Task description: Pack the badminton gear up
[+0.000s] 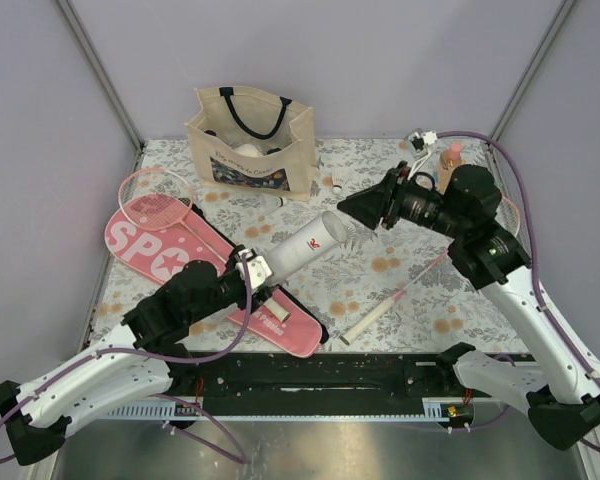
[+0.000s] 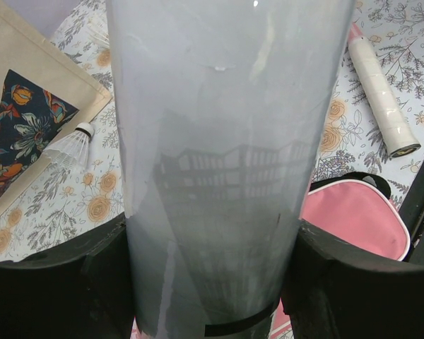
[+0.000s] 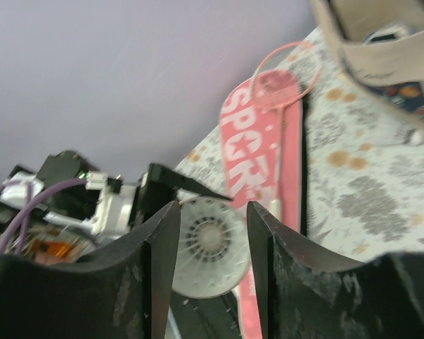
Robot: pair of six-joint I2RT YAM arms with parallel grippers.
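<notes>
Floral surface (image 1: 420, 290): left tool (image 1: 263, 266) clamps long white tube (image 1: 308, 245), tilted above pink case (image 1: 170, 255); right tool (image 1: 346, 208), spread, faces tube mouth.

We see soft, even light from above in the top view, with only faint shadows on the table (image 1: 430, 310). In the left wrist view the white tube (image 2: 219, 141) looms close and hazy, with a small glare spot at twelve o'clock. Our right wrist view is smeared, and the tote (image 3: 381, 49) at two o'clock is soft.
</notes>
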